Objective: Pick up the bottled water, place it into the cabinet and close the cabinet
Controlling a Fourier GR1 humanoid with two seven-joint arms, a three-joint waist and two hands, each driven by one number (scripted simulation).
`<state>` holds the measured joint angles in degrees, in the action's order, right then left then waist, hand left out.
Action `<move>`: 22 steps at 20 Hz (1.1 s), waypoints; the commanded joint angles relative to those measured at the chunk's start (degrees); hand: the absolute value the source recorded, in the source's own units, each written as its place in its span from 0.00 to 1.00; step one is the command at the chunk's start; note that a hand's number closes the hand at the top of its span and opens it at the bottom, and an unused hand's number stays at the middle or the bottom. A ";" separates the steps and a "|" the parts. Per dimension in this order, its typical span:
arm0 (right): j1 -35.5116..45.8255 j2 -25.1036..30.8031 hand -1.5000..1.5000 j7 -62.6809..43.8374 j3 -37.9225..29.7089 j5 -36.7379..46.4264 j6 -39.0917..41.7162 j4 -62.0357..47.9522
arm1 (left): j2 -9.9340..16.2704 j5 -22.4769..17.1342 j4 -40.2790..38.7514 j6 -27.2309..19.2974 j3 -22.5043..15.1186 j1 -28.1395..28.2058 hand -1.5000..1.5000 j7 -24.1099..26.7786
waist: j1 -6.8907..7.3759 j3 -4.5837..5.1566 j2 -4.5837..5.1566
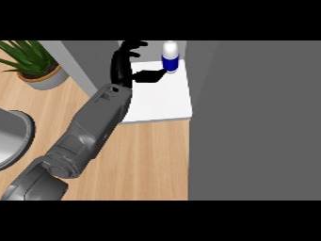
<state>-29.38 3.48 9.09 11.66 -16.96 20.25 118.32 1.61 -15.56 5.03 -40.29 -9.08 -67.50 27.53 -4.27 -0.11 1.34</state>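
Wooden counter [149,160], white cabinet shelf [166,101] under left hand [124,66]; bottled water [170,59] upright just right of thumb, fingers spread, released, probably so it stands alone; door not yet closed.

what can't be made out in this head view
- Right hand: not in view; only one grey forearm shows.
- White bottle with blue label: its top is cut off by the upper edge.
- Left hand: contact between its fingers and the bottle is unclear.
- Large grey cabinet panel: hides whatever lies behind it.
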 commanded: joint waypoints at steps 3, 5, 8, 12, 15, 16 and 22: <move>1.12 -0.39 0.00 -1.16 -0.21 -0.63 -0.93 0.55 | 3.00 0.33 -2.02 1.57 0.53 3.61 0.00 1.87 | 0.49 0.19 0.40; -0.70 -1.11 0.00 1.42 1.71 1.51 -0.15 -1.04 | 3.12 0.74 -2.35 0.84 0.39 1.40 0.00 0.39 | 0.02 0.16 0.32; -1.46 1.60 0.00 2.22 -2.35 -2.05 2.18 -1.13 | 1.54 0.09 -2.17 -0.69 1.29 1.41 0.00 0.66 | -0.18 0.13 0.26; -2.91 0.05 0.00 0.25 1.72 0.88 -0.01 2.43 | 3.89 -0.60 0.41 5.27 2.30 1.83 0.00 3.91 | 0.13 0.20 0.13; -1.42 0.29 0.00 -0.05 0.30 -0.36 -0.01 1.44 | 4.26 -2.46 2.91 10.38 4.43 3.57 0.00 7.59 | 1.03 0.19 -0.02; -3.26 0.53 0.00 1.52 1.49 1.86 0.58 1.92 | 4.18 -2.89 3.72 10.81 5.02 4.33 0.00 9.05 | 1.22 0.18 -0.28; -1.69 -0.59 0.00 0.43 0.44 2.15 -1.94 1.25 | 0.75 -5.50 8.42 17.22 8.10 7.44 0.00 15.64 | 2.68 0.16 -0.84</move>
<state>-30.50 3.39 9.26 12.11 -15.78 19.34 119.63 0.80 -19.98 11.56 -27.08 -2.62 -64.71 37.96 -3.02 -0.20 0.96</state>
